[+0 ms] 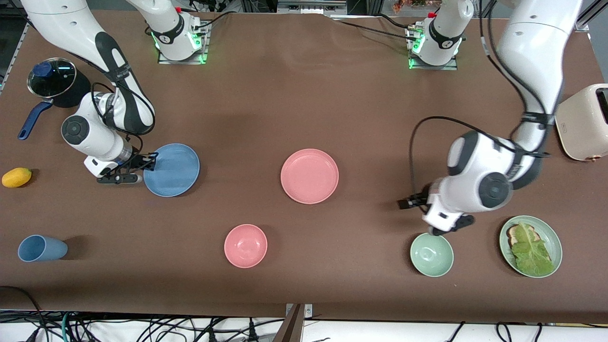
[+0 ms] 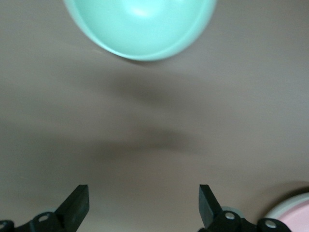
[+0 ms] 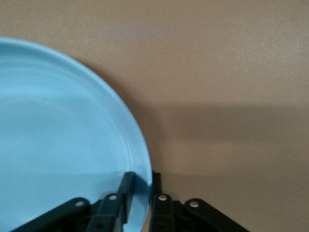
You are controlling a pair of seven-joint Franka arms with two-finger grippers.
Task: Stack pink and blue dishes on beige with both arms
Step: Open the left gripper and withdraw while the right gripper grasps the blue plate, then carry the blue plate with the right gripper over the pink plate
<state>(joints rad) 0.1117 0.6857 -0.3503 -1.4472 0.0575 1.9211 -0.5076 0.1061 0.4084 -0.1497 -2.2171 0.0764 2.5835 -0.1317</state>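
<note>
Low in the front view, a blue cup (image 1: 42,248), a pink bowl (image 1: 245,245), a green bowl (image 1: 431,255) and a green plate (image 1: 551,232) carrying toast and lettuce lie in a row on the brown surface (image 1: 304,95). The left end effector (image 1: 444,227) hangs released, fingers (image 2: 77,205) wide apart, well above the table behind the green bowl. Mid-frame, the pink plate (image 1: 309,176) lies alone at the centre. Toward the frame's left edge, the right end effector (image 1: 142,164) is closing on the rim of the blue plate (image 1: 172,169), its fingers (image 3: 126,191) on either side of the edge. A lemon (image 1: 16,177) lies beside it. Higher up, a lidded black pot (image 1: 52,81) sits at upper left and a cream toaster (image 1: 583,122) at the right edge.
</note>
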